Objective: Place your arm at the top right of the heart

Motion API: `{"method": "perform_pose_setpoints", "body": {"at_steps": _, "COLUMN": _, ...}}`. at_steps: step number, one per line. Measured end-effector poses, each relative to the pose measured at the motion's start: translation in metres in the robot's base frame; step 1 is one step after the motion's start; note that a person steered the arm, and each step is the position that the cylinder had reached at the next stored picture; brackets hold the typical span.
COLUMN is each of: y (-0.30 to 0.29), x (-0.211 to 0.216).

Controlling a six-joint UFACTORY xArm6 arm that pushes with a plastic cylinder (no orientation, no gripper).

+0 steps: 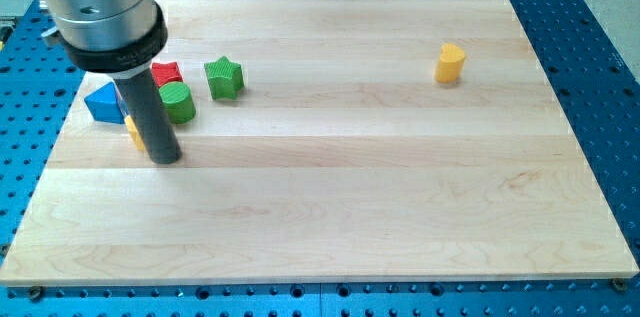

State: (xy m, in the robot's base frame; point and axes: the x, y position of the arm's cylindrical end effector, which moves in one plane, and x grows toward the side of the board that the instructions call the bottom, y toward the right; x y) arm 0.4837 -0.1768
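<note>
My tip (166, 157) sits on the board (330, 207) at the view's left, just below a small cluster of blocks. No gripper on this rig, just a bare rod, so there is nothing to open or close and nothing is held.

Right against the rod on its left side: a sliver of a yellow block (132, 131), mostly hidden by the rod, shape not readable. Just above the tip: green cylinder (178, 103). Above that, partly behind the rod: red block (166, 72), shape unclear. To the left of the rod: blue block (103, 103), looks like a triangle. A little to the right of the cluster: green star (224, 77).

The target, the yellow heart (450, 62), stands alone toward the view's top right, well apart from my tip and from everything else.

Progress, as I judge it: nothing done yet. The tip is at the wrong end of the board. What's left is the whole crossing, rightward and upward, ending just beyond the heart's upper right corner without nudging it. The wood between looks clear of blocks.
</note>
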Motion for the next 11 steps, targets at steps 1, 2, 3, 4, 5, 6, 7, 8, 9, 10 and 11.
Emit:
{"method": "perform_pose_setpoints", "body": {"at_steps": 1, "y": -0.012, "x": -0.003}}
{"method": "perform_pose_setpoints", "body": {"at_steps": 2, "y": 0.044, "x": 0.007}}
{"method": "perform_pose_setpoints", "body": {"at_steps": 3, "y": 0.156, "x": 0.012}}
{"method": "perform_pose_setpoints", "body": {"at_steps": 4, "y": 0.311, "x": 0.010}}
{"method": "perform_pose_setpoints", "body": {"at_steps": 5, "y": 0.444, "x": -0.040}}
{"method": "perform_pose_setpoints", "body": {"at_steps": 6, "y": 0.498, "x": -0.153}}
{"method": "perform_pose_setpoints", "body": {"at_steps": 7, "y": 0.476, "x": -0.216}}
{"method": "perform_pose_setpoints", "body": {"at_steps": 8, "y": 0.475, "x": -0.218}}
{"method": "perform_pose_setpoints", "body": {"at_steps": 9, "y": 0.449, "x": -0.207}}
{"method": "perform_pose_setpoints", "body": {"at_steps": 10, "y": 0.418, "x": -0.178}}
{"method": "perform_pose_setpoints", "body": {"at_steps": 11, "y": 0.395, "x": -0.149}}
